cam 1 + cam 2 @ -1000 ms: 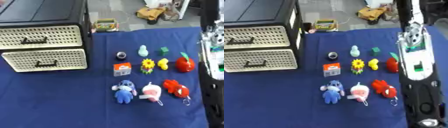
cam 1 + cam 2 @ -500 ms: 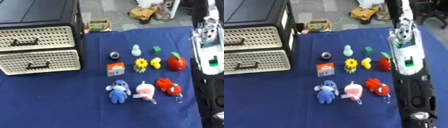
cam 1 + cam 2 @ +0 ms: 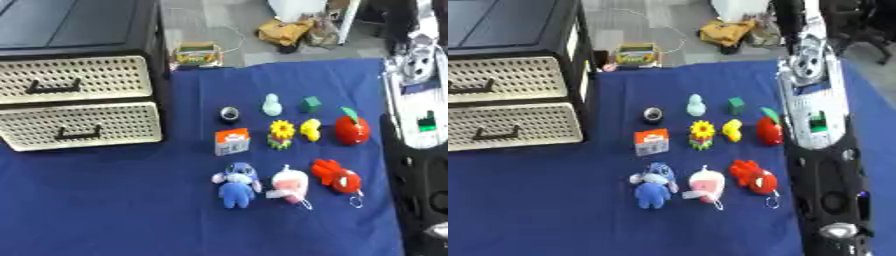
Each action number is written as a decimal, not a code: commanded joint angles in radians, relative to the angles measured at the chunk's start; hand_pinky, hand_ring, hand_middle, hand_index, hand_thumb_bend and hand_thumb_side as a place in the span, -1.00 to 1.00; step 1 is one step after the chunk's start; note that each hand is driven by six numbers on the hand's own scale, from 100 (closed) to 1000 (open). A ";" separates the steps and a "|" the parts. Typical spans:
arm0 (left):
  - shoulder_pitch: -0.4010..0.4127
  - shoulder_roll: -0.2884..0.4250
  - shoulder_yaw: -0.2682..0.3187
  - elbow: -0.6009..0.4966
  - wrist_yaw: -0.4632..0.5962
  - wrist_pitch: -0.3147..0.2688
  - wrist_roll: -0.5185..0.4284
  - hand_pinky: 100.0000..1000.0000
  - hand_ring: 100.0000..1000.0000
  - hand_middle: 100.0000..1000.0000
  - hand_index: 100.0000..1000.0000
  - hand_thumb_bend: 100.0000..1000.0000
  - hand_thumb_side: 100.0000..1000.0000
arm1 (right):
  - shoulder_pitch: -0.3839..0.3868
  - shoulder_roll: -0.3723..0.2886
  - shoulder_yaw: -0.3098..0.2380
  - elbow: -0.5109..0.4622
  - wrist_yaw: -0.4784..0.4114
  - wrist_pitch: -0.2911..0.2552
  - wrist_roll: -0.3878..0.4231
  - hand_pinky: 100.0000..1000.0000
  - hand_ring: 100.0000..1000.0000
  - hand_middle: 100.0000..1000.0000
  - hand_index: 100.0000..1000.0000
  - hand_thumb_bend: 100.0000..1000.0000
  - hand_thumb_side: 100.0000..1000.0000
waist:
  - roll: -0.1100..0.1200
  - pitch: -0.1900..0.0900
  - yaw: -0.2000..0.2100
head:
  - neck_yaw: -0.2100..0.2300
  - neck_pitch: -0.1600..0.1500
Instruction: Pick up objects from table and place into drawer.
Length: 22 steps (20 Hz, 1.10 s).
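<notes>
Nothing on the cloth [image 3: 105, 200] has moved since the earlier frames; only the camera has shifted. Right of the cabinet [image 3: 79, 75], whose two drawers [image 3: 83, 125] are closed, the toys lie in rows: ring [image 3: 230, 114], pale figure [image 3: 272, 105], green cube [image 3: 311, 104], box [image 3: 232, 141], flower [image 3: 281, 134], duck [image 3: 311, 129], apple [image 3: 352, 130], blue plush [image 3: 235, 178], pink plush [image 3: 289, 184], red plush [image 3: 337, 176]. Right arm [image 3: 815, 130] runs down the right edge, partly hiding the apple in the right eye view; its hand is cut off, so I cannot tell its state. Left hand is out of view.

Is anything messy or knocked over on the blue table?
Nothing looks spilled or broken. The toys lie in tidy rows on the blue cloth. The two drawers are closed flush with each other.
</notes>
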 commanded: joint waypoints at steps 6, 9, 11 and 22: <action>-0.075 0.040 -0.065 -0.011 -0.125 0.026 -0.112 -1.00 -1.00 -1.00 0.83 -1.00 1.00 | -0.019 -0.004 0.002 -0.001 0.012 -0.006 0.002 0.49 0.48 0.37 0.82 -1.00 1.00 | -0.002 -0.022 -0.007 | 0.015 -0.001; -0.102 0.035 -0.095 -0.011 -0.169 0.033 -0.118 -1.00 -1.00 -1.00 0.81 -1.00 1.00 | -0.019 -0.002 0.004 -0.001 0.013 -0.007 0.003 0.49 0.48 0.36 0.82 -1.00 1.00 | -0.002 -0.023 -0.007 | 0.017 -0.002; -0.124 0.034 -0.113 -0.011 -0.196 0.035 -0.122 -1.00 -1.00 -1.00 0.80 -1.00 1.00 | -0.019 0.000 0.006 -0.001 0.014 -0.007 0.005 0.49 0.48 0.36 0.82 -1.00 1.00 | -0.001 -0.025 -0.008 | 0.020 -0.003; -0.239 -0.022 -0.226 -0.011 -0.272 0.025 -0.163 -1.00 -1.00 -1.00 0.82 -1.00 1.00 | -0.012 0.009 0.010 -0.006 0.014 -0.004 0.013 0.49 0.48 0.36 0.82 -1.00 1.00 | 0.004 -0.030 -0.012 | 0.052 -0.016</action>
